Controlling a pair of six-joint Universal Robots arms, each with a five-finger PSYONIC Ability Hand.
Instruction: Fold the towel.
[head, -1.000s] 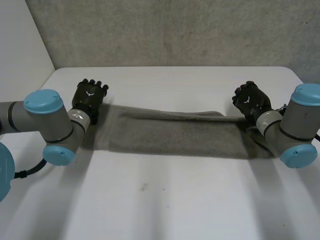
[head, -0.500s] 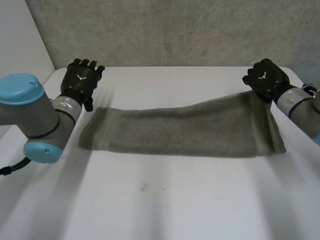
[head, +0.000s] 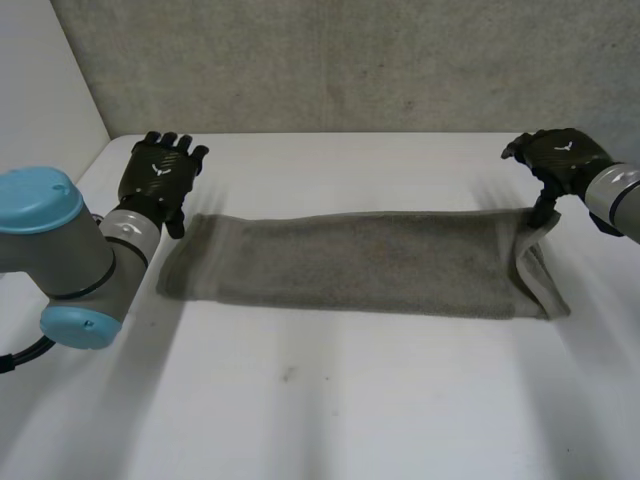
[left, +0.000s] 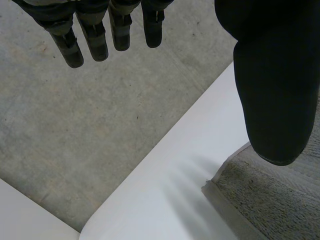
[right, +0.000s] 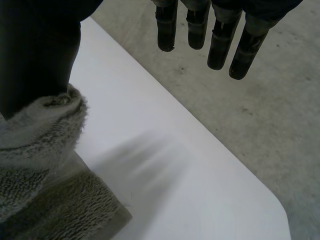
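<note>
**Head view.** A grey towel (head: 360, 262) is lying as a long band across the middle of the frame on the white table (head: 330, 400), with its long edges running left to right. The left hand (head: 162, 176) is hovering at the upper left, just beyond the towel's left end, on the left arm (head: 70, 250), which is entering from the left edge. The right hand (head: 562, 155) is sitting at the upper right. The towel's far right corner is rising off the table toward that hand, and the cloth beneath it is lying in a loose fold. A grey concrete wall (head: 350, 60) is standing behind the table.

**Left wrist view.** The fingers (left: 100, 42) are extending straight and well apart from the thumb (left: 272, 90). The hand is released and is grasping nothing. A corner of the towel is lying flat on the table just beyond the thumb tip, and whether the two are touching cannot be told.

**Right wrist view.** The fingers are likewise reaching out straight, away from the thumb. A bunched roll of towel is hanging over the thumb, and no finger is closing on it. This hand too is released, with the cloth merely draped on it.
</note>
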